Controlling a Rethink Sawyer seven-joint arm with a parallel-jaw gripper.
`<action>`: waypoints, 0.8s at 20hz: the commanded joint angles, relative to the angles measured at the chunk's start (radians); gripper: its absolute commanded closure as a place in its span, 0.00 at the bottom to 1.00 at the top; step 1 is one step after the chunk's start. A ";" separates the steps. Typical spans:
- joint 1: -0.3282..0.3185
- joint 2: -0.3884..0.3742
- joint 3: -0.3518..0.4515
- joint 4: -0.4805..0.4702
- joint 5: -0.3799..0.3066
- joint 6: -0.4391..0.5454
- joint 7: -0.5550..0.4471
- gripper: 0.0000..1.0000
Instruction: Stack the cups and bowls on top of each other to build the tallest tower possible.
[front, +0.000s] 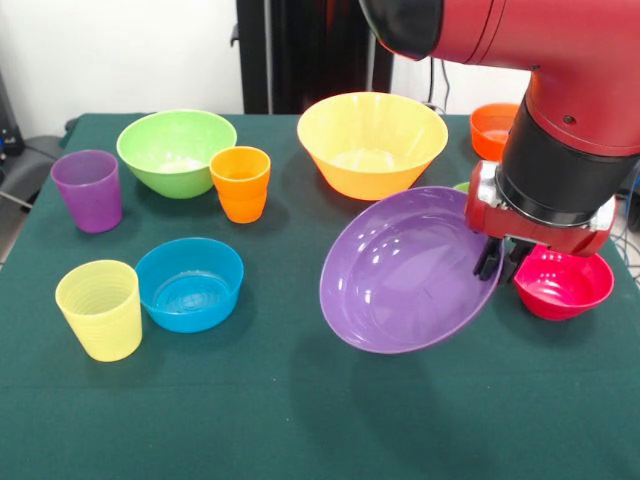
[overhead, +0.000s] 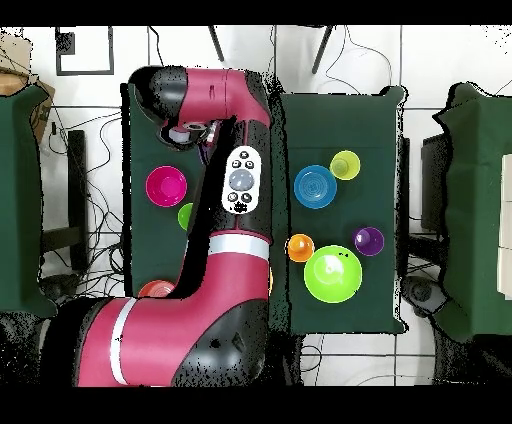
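One bowl is in the air: the purple bowl (front: 410, 270), tipped steeply with its open side toward the front camera, hangs above the table (front: 300, 420) by its right rim, where the gripper (front: 500, 258) has its fingers clamped together on the edge. That thin-edge pinch is the main risk; a glossy rim held at one point could swivel or slip out, I judge, and the bowl would drop.

Near it at the front sit the yellow cup (front: 100, 308) and blue bowl (front: 190, 284). Just behind the gripper, the pink bowl (front: 563, 283) lies close enough to be knocked if the arm swings low.

Farther back stand the purple cup (front: 88, 190), orange cup (front: 241, 183) and green bowl (front: 176, 150). The orange-yellow bowl (front: 372, 143), the likely base, waits beyond; a tilted release there could seat the purple bowl crookedly. An orange-red bowl (front: 493, 128) sits at the far edge.
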 joint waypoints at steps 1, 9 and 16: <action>0.010 0.033 0.057 0.021 -0.014 -0.016 0.110 1.00; 0.024 0.111 0.050 0.011 -0.035 -0.125 0.147 1.00; 0.035 0.200 0.021 -0.078 -0.035 -0.132 0.177 1.00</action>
